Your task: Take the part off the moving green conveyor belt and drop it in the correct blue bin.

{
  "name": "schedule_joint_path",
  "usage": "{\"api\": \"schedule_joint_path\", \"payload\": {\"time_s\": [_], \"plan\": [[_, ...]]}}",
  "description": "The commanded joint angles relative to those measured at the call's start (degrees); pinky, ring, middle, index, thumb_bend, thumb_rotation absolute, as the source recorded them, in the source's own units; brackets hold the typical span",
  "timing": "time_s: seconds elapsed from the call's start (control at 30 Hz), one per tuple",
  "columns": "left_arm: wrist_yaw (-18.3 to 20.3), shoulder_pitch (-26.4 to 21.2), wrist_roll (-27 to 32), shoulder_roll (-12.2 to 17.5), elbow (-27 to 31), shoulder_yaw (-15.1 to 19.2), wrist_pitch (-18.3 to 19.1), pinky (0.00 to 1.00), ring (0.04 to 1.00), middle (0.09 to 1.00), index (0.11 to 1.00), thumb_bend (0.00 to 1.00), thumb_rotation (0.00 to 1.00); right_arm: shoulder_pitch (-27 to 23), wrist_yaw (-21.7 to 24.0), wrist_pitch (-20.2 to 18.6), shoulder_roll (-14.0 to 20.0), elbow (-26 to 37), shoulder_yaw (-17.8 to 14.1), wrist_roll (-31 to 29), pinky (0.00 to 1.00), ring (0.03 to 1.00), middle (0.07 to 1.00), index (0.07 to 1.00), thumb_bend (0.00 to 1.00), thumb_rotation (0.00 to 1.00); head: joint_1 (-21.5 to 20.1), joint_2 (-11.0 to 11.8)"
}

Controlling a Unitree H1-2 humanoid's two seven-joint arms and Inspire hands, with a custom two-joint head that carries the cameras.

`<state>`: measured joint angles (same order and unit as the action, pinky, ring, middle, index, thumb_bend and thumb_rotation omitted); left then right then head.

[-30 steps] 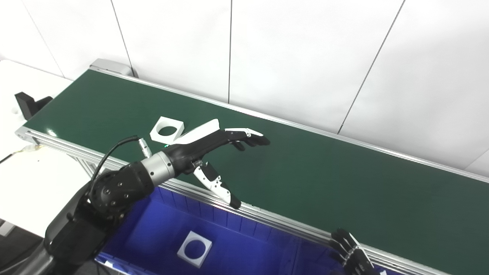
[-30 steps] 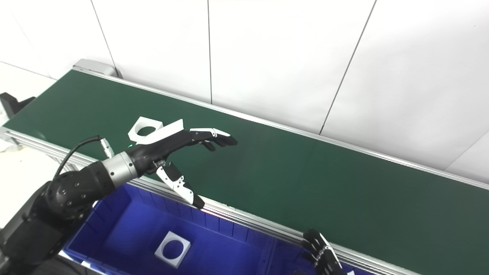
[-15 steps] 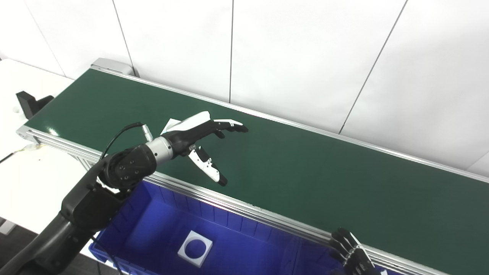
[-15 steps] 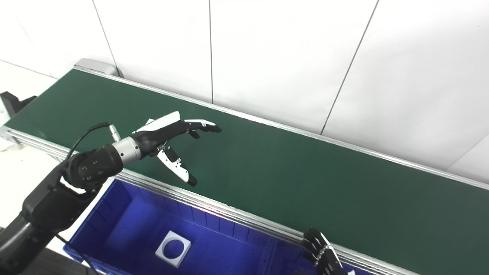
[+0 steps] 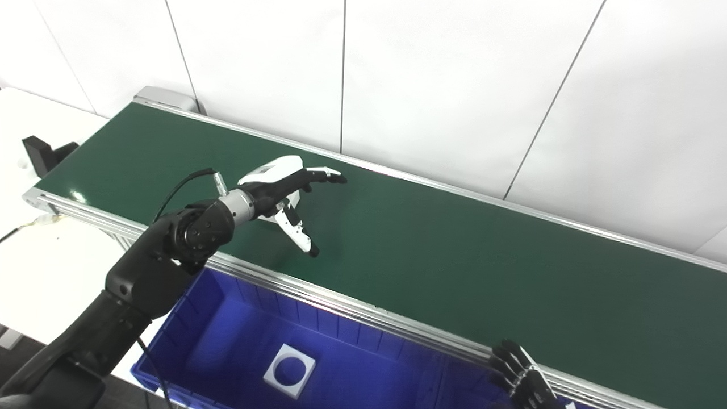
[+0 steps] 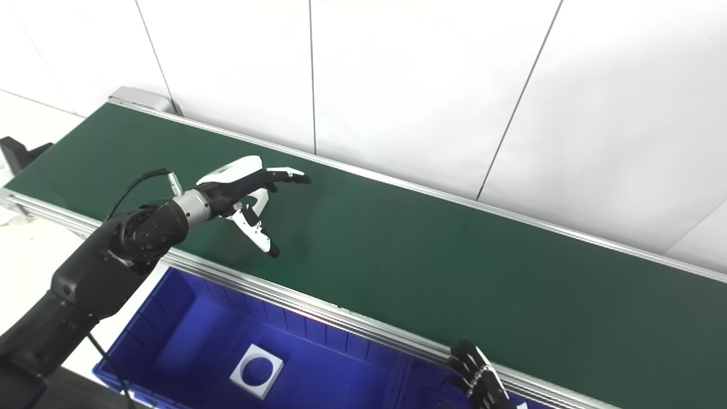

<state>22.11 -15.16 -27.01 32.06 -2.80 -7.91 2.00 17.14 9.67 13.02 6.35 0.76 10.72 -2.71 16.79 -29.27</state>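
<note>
Matte dark-green conveyor belt (image 5: pixel 454 255), framed in ribbed aluminium rails, carries a flat white square part, almost wholly hidden beneath the black-and-white left hand (image 5: pixel 284 184); only a sliver (image 5: pixel 293 197) shows. That hand hovers spread, fingers and thumb apart, grasping nothing. Below, a glossy blue plastic bin (image 5: pixel 238 318) holds another white square plate with a round hole (image 5: pixel 289 370). The right hand (image 5: pixel 522 380) is mostly cropped; its state is unclear.

No text, label, brand or number can be read anywhere. The marking on the left hand (image 5: pixel 276 180) is too blurred.
</note>
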Motion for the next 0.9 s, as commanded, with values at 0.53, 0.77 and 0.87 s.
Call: {"api": "schedule_joint_path", "payload": {"time_s": [0.53, 0.77, 0.87], "plan": [[-8.82, -5.3, -5.91, 1.63, -6.21, -0.21, -3.15, 0.84, 0.915, 0.903, 0.864, 0.88, 0.0, 0.48, 0.58, 3.49, -0.57, 2.12, 0.11, 0.1, 0.79, 0.84, 0.855, 0.883, 0.73, 0.54, -0.29, -0.07], [-9.83, -6.58, -10.89, 1.41, -8.37, -2.68, -2.12, 0.74, 0.846, 0.881, 0.852, 0.91, 0.05, 0.61, 0.71, 3.34, -0.46, 2.28, 0.03, -0.32, 0.79, 0.842, 0.854, 0.881, 0.73, 0.53, -0.32, -0.07], [-9.52, -7.53, -13.59, 1.28, -9.63, -4.29, -1.23, 0.74, 0.839, 0.884, 0.855, 0.91, 0.06, 0.64, 0.7, 3.43, -0.42, 2.25, -0.01, -0.36, 0.79, 0.842, 0.854, 0.881, 0.73, 0.54, -0.31, -0.06]]}}
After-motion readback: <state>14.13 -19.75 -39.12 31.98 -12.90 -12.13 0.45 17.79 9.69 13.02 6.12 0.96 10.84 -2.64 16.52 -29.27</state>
